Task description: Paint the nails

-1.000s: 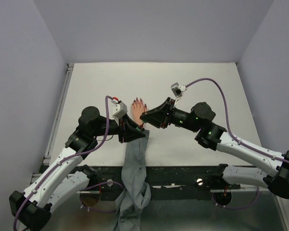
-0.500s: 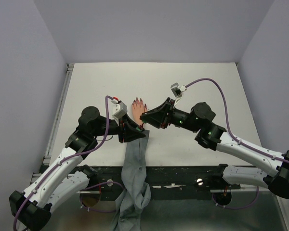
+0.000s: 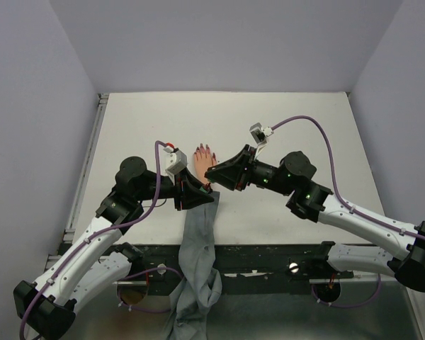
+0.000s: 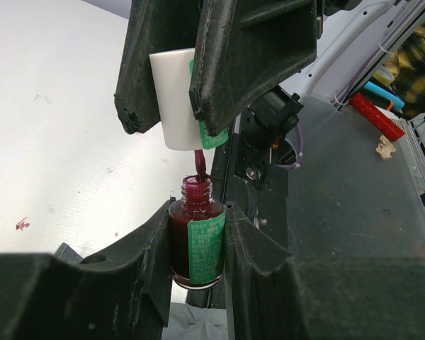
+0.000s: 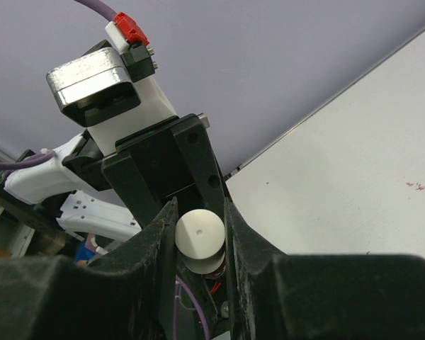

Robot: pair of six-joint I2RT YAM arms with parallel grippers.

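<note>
The nails point(image 3: 204, 147) are dark red, on a peach mannequin hand point(image 3: 202, 161) that lies flat near the table centre w/ fingers pointing to the far side. They sit just beyond both grippers, not touched by them. The left gripper point(image 3: 198, 193) is just near-left of the hand, above the wrist, where the grey sleeve point(image 3: 198, 234) begins. The right gripper point(image 3: 214, 172) comes from the right, its tip at the hand's right edge.

In the left wrist cam the left gripper point(image 4: 198, 212) is pressed on a polish bottle point(image 4: 196, 244) w/ green label, upright and open. In the right wrist cam the right gripper point(image 5: 198, 209) pinches the white cap point(image 5: 200, 235). The brush point(image 4: 200, 163) under the cap point(image 4: 177, 99) hangs straight over the bottle neck, tip at the mouth; if it touches the liquid I cannot tell.

The table point(image 3: 283, 120) is white and matte, w/ small red stains point(image 4: 21, 224). Pale lilac walls point(image 3: 198, 42) close it on left, right and far side. The sleeve hangs over the dark frame point(image 3: 269, 256) at the near edge.
</note>
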